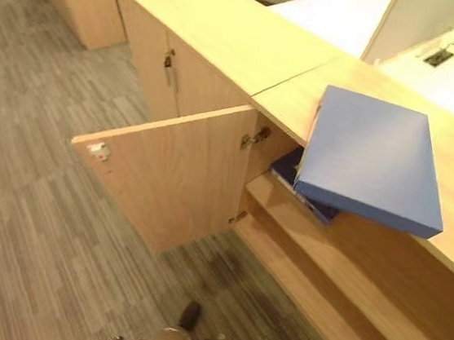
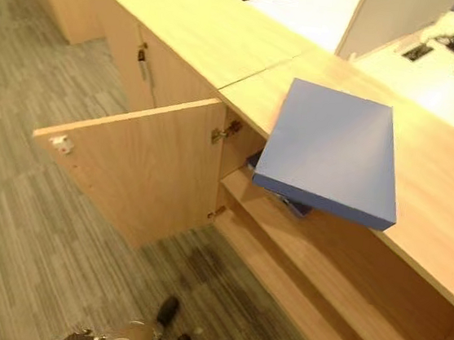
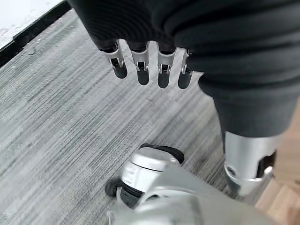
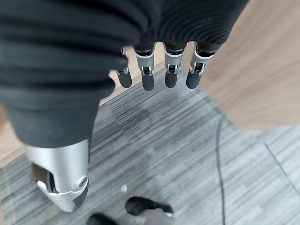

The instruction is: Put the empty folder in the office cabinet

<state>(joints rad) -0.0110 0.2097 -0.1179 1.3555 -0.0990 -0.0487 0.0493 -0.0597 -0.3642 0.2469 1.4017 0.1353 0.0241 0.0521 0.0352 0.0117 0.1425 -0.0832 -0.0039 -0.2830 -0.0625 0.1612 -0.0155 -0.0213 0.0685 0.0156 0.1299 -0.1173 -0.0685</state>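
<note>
While both hands [image 3: 150, 70] [image 4: 159, 70] hang slack over grey carpet [image 1: 32, 222], blue folder [image 1: 372, 158] overhangs cabinet top [image 1: 226, 30]

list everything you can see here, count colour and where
folder: 1, blue, flat on the cabinet top, one corner overhanging the open compartment
cabinet: 1 long unit, light wood, running along the carpet
open cabinet doors: 2, light wood, swung open towards the carpet
dark blue item: 1, on the upper shelf inside the cabinet, partly hidden under the folder
shelves: 2 visible, light wood, inside the open compartment
carpet: grey striped, in front of the cabinet
left hand: 1, fingers relaxed, holding nothing, above the carpet
right hand: 1, fingers relaxed, holding nothing, above the carpet
</note>
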